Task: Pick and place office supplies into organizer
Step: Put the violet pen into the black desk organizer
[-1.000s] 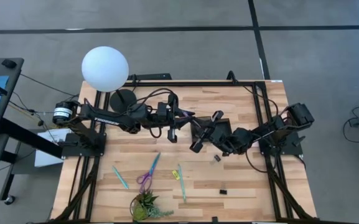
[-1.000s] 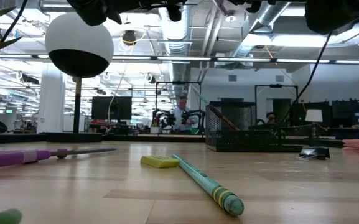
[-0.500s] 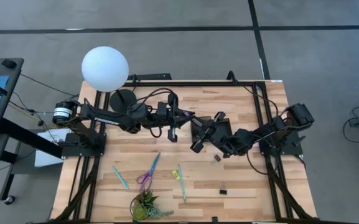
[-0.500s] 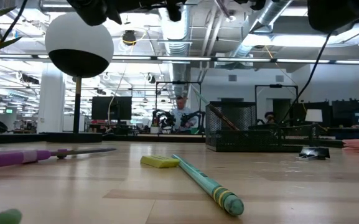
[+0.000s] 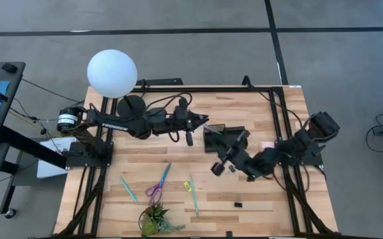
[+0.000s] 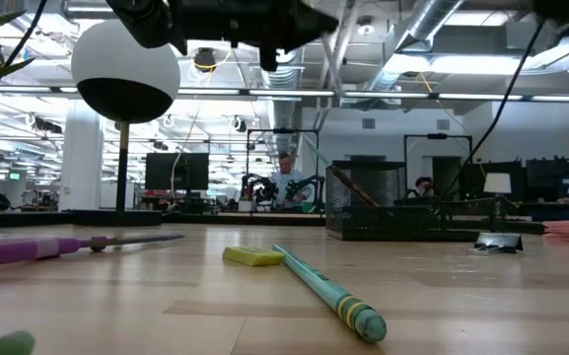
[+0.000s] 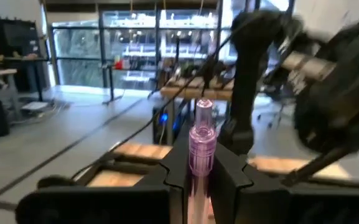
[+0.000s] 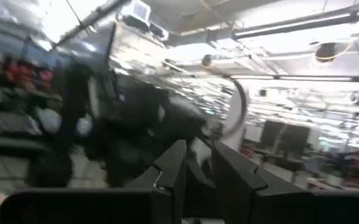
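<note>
Left gripper (image 5: 198, 125) is up over the middle of the table (image 5: 264, 106), just beside the black organizer (image 5: 216, 136). Its fingers (image 7: 229, 177) are closed tight on a pink pen (image 7: 201, 149), which stands straight up between them in the wrist view. From above, the pen shows only as a thin pink sliver at the gripper's tip.

Right gripper (image 5: 216, 167) hangs near the organizer's front edge, on the side toward the scissors. Its fingers (image 8: 232, 171) stand a little apart with nothing visible between them; whether they grip anything I cannot tell.

Organizer sits near the table's centre, between the two arms. In the low view it shows as a mesh box (image 6: 368, 202) with a thin stick leaning inside.

Still loose on the table:
- scissors (image 5: 158, 183), purple handles, teal blades
- teal pen (image 5: 128, 189) well apart toward the left edge
- second teal pen (image 5: 194, 194), with a small yellow piece (image 5: 187, 186) just beside it
- black clip (image 5: 238, 204) near the front edge, another small dark clip (image 5: 231, 169) close by the right gripper
- pink sticky-note pad (image 5: 267, 145) beside the right arm

Green plant (image 5: 155, 222) at the front edge; white globe lamp (image 5: 112, 73) at the far left corner.
</note>
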Tool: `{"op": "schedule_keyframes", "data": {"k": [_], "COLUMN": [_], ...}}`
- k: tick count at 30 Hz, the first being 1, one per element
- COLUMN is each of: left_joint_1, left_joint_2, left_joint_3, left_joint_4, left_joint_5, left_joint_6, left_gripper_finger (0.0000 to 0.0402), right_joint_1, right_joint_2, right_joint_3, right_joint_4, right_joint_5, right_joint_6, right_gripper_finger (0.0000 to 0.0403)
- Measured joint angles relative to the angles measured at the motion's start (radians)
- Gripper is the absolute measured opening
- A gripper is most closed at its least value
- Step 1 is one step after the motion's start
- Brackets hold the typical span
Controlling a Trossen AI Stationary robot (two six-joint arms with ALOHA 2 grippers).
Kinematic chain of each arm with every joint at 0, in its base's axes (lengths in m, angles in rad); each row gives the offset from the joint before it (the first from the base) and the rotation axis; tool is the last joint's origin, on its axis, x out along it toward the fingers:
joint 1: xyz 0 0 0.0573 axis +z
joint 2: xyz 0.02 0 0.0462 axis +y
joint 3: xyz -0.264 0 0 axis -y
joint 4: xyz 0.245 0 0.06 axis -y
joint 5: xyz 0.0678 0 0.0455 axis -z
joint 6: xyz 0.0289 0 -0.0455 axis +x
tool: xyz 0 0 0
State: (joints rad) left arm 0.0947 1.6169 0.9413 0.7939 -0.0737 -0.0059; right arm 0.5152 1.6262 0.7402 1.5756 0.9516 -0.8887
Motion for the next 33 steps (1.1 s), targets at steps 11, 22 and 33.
{"op": "schedule_keyframes", "data": {"k": [11, 22, 33], "left_joint_1": [0.001, 0.027, 0.035], "left_joint_2": [0.097, 0.359, 0.433], "left_joint_3": [0.000, 0.026, 0.067], "left_joint_4": [0.015, 0.341, 0.225], "left_joint_5": [0.008, 0.014, 0.005], "left_joint_6": [0.089, 0.063, -0.015], "left_gripper_finger": [0.0022, 0.0022, 0.0073], "right_joint_1": [0.193, 0.224, 0.224], "right_joint_2": [0.000, -0.001, -0.001], "right_joint_3": [0.000, 0.000, 0.000], "right_joint_4": [-0.012, -0.030, -0.052], "right_joint_5": [0.019, 0.027, 0.045], "right_joint_6": [-0.002, -0.002, -0.002], "right_gripper_finger": [0.0070, 0.0070, 0.0070]}}
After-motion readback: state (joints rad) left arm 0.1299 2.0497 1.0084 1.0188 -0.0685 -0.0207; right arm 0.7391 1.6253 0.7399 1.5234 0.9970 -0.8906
